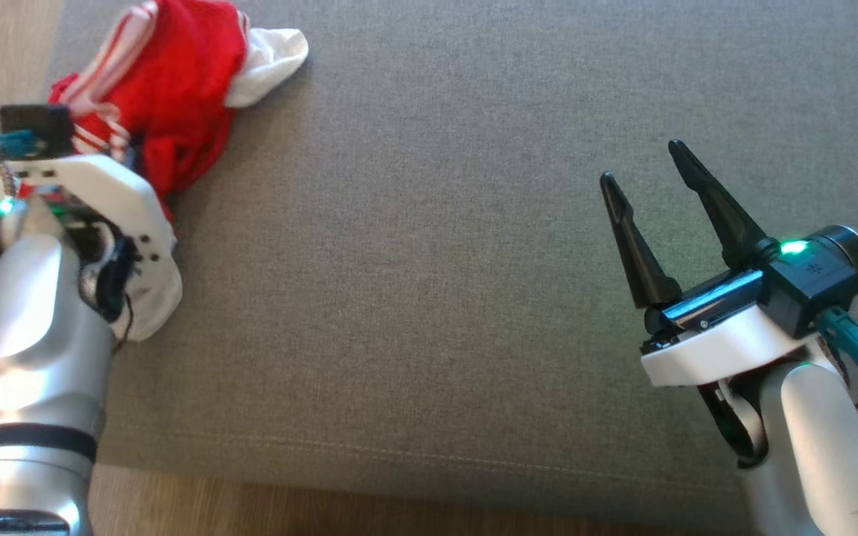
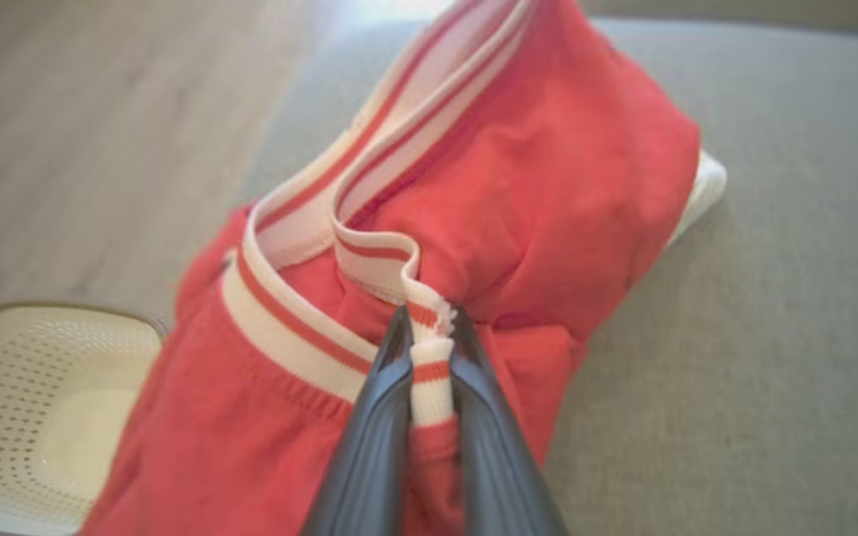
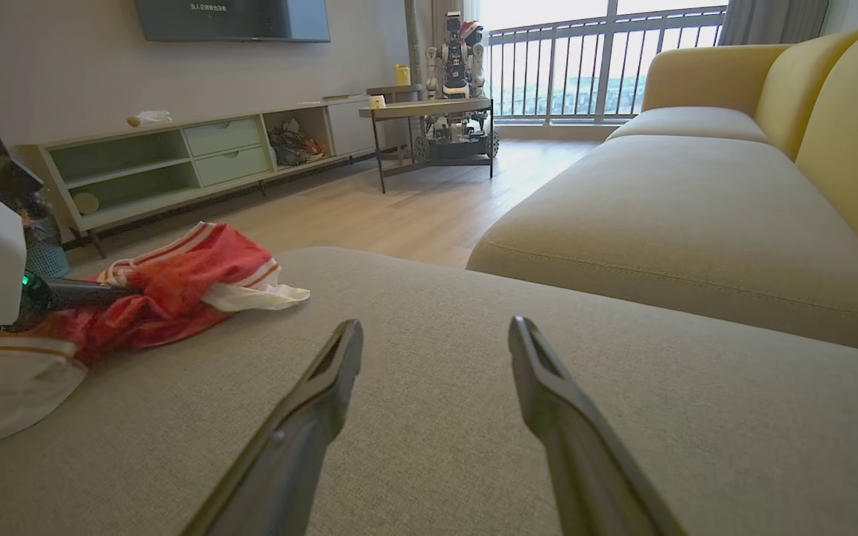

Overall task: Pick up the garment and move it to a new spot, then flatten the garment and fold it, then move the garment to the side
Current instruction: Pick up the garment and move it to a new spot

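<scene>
Garment [image 1: 176,112] bunched at the far left corner of the sofa [image 1: 436,298], clamped by only a fold of its striped band [image 2: 302,327] in the left gripper [image 2: 429,316], right gripper [image 1: 641,162] spread near the right edge, liable to slip free on lifting with so narrow a bite.

Grey cushion [image 3: 436,447] spreads beneath and ahead of the right gripper [image 3: 436,327]. Past its fingertips runs a strip of wood floor [image 3: 399,216], and off to their right sits a yellow sofa [image 3: 697,223]. Far ahead and left, a low pale-green cabinet [image 3: 176,156] lines the wall, with a dark screen [image 3: 232,18] above it. Straight ahead there's a side table [image 3: 429,112] with a robot figure [image 3: 459,52] at it and a railing [image 3: 608,59] behind. Low to the left of the left gripper [image 2: 429,320], a white perforated basket [image 2: 42,402] rests on the floor.
</scene>
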Robot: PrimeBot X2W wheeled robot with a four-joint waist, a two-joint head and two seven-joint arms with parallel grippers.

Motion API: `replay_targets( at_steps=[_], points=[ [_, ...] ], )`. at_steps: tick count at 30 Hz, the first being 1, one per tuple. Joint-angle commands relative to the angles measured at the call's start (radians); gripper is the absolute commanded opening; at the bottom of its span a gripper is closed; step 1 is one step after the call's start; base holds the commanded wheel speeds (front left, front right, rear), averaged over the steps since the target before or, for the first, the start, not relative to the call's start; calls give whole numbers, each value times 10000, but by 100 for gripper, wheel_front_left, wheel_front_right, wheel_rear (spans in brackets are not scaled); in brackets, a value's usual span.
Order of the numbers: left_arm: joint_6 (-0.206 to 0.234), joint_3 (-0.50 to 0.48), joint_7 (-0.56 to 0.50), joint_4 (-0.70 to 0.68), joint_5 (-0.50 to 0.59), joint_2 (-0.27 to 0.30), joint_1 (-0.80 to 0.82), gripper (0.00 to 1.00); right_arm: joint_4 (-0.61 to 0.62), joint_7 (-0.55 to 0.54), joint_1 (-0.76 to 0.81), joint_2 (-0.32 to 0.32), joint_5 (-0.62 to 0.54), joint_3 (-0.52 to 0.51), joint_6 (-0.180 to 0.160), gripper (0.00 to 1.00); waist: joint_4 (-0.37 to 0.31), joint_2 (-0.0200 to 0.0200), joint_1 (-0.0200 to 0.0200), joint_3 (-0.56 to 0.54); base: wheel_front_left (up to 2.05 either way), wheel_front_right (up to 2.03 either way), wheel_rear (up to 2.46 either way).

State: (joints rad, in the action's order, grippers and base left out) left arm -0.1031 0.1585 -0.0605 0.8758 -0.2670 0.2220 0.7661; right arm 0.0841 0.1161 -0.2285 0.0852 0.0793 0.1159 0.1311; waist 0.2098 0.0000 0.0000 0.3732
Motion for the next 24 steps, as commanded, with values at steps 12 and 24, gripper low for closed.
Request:
replay_targets(
  at_steps=[12,24],
  points=[
    [246,-1130,1860,-2899,-813,648,664,0,-457,519,-15,-278,336,110,-4,100,9,0,0,-1537,0,0,0],
    [574,-472,-119,-7497,-1186,63,-603,0,-945,986,-88,-347,801,-137,-4,100,-1181,0,0,-2273,0,0,0]
  ],
)
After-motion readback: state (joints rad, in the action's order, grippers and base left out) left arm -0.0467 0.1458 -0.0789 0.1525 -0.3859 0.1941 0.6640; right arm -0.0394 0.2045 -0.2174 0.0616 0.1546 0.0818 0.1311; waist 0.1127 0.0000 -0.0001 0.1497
